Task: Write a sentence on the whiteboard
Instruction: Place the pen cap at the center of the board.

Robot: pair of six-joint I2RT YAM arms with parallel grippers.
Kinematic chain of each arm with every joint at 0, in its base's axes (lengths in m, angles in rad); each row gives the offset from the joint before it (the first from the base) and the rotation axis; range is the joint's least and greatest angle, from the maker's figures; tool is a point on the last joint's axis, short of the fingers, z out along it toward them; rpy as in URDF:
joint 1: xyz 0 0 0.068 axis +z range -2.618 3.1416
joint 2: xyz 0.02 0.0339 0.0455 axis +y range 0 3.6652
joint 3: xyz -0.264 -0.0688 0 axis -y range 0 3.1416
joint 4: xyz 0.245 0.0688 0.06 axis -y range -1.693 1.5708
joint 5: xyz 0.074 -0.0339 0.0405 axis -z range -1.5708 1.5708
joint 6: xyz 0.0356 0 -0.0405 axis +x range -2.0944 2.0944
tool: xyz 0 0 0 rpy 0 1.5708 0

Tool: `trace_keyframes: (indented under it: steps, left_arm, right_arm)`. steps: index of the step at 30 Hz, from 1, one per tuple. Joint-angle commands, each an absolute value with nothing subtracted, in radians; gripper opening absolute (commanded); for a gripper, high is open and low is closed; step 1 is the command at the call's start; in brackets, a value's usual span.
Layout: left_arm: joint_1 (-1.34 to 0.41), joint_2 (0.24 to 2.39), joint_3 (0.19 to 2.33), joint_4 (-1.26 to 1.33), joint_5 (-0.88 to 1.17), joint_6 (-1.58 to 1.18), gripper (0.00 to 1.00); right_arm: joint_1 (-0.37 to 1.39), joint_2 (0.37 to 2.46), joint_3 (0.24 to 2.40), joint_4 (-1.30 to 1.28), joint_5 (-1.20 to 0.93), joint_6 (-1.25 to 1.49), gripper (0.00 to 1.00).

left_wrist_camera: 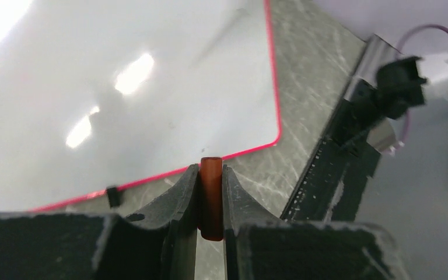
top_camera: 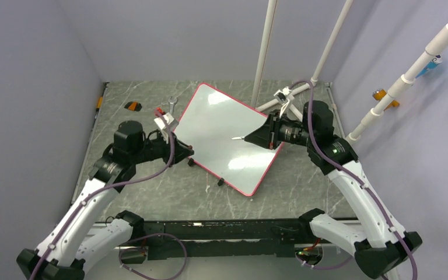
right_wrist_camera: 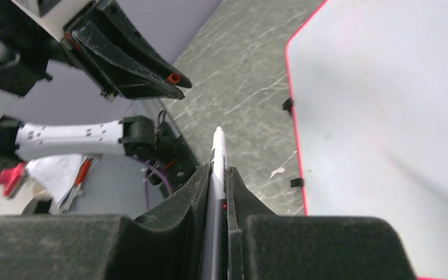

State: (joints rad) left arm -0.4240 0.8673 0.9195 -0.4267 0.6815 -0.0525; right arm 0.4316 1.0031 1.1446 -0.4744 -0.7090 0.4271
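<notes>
The whiteboard (top_camera: pixel 227 137) lies turned like a diamond on the grey marbled table, with a pink-red rim. Its surface is blank; no sentence shows in any view. My right gripper (top_camera: pixel 249 137) is shut on a white marker (top_camera: pixel 238 138) and holds it over the middle of the board, tip pointing left. In the right wrist view the marker (right_wrist_camera: pixel 217 157) sticks out between the gripper's (right_wrist_camera: pixel 217 170) shut jaws, with the board (right_wrist_camera: pixel 385 116) to the right. My left gripper (top_camera: pixel 186 153) hovers at the board's left edge, shut on a red-orange marker cap (left_wrist_camera: pixel 212 198), with the board (left_wrist_camera: pixel 122 87) beyond.
Small black clips (top_camera: pixel 220 182) sit along the board's near-left edge. White poles and a small tripod (top_camera: pixel 286 96) stand at the back right. An orange-black object (top_camera: pixel 132 106) and a metal tool (top_camera: pixel 172 104) lie at the back left. Grey walls close in the sides.
</notes>
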Motion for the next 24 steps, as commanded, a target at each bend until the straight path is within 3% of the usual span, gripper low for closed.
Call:
trace_keyframes:
  steps: [1, 6, 13, 17, 24]
  left_arm:
    - [-0.419, 0.737, 0.75, -0.326, 0.298, -0.35, 0.0]
    - [-0.419, 0.667, 0.582, -0.403, -0.087, -0.585, 0.0]
    - [-0.414, 0.77, 0.537, -0.612, -0.454, -0.848, 0.0]
    - [-0.397, 0.863, 0.532, -0.671, -0.537, -0.951, 0.05]
    - [-0.296, 1.013, 0.508, -0.657, -0.467, -1.006, 0.19]
  right_arm:
    - [0.43, 0.929, 1.107, -0.482, -0.506, 0.44, 0.0]
    - [0.43, 0.916, 1.08, -0.476, -0.491, 0.457, 0.0]
    - [0.429, 0.908, 1.059, -0.453, -0.505, 0.474, 0.0]
    - [0.429, 0.909, 1.06, -0.467, -0.504, 0.472, 0.0]
    - [0.43, 0.909, 1.065, -0.493, -0.5, 0.466, 0.0]
